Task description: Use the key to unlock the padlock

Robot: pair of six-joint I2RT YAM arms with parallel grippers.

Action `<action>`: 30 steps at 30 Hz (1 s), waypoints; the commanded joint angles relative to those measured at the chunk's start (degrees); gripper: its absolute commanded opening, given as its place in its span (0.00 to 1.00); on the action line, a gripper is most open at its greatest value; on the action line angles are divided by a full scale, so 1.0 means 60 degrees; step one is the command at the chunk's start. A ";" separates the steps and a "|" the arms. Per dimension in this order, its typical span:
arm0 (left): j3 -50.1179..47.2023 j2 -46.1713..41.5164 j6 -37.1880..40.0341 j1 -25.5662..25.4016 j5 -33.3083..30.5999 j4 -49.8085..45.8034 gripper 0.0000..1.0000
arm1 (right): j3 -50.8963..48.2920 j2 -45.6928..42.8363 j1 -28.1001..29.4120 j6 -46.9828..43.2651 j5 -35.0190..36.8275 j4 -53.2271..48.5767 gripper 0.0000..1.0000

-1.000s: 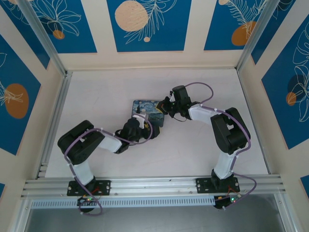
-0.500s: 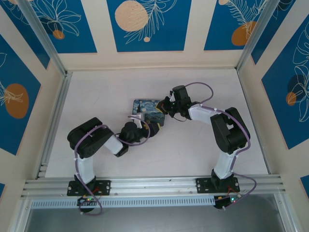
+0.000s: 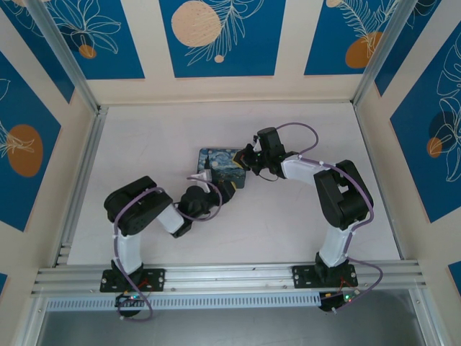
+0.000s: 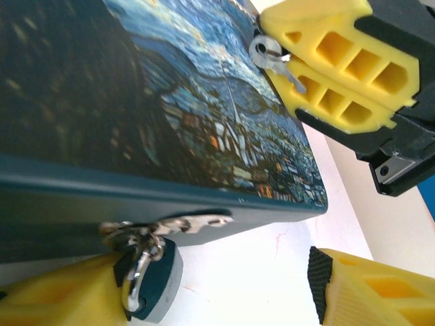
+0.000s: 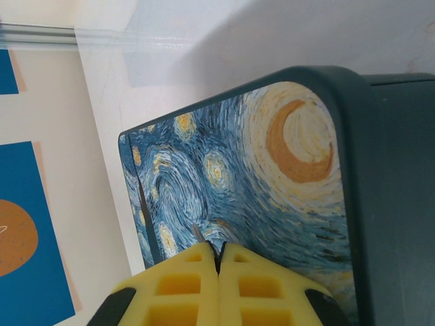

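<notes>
light: bright, even | shadows: soft | left wrist: near fingers (image 4: 61, 299) blurred

A tin box (image 3: 220, 164) painted with a swirling starry night lies on the white table (image 3: 144, 144). Blue leaf-patterned panels (image 3: 222, 36) line the walls.

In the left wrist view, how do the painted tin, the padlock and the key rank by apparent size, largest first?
1. painted tin
2. padlock
3. key
The padlock hangs nearer the camera, so its lead over the key is unsure.
</notes>
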 commanded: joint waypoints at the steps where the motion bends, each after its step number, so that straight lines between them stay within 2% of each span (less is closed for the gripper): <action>1: 0.0172 0.0306 -0.0174 -0.0326 -0.0348 0.0176 0.67 | -0.0074 0.0262 -0.0045 -0.0089 -0.0151 -0.0237 0.00; 11: 0.0284 0.0722 -0.1127 -0.0643 -0.2191 -0.0620 0.57 | -0.0109 0.0280 -0.0074 -0.0096 -0.0174 -0.0234 0.00; 22: 0.0515 0.1065 -0.1699 -0.0685 -0.2773 -0.1187 0.44 | -0.0102 0.0295 -0.0133 -0.0101 -0.0212 -0.0247 0.00; 30: 0.0431 0.1048 -0.1883 -0.0708 -0.3046 -0.1462 0.27 | -0.0160 0.0292 -0.0162 -0.0084 -0.0229 -0.0194 0.00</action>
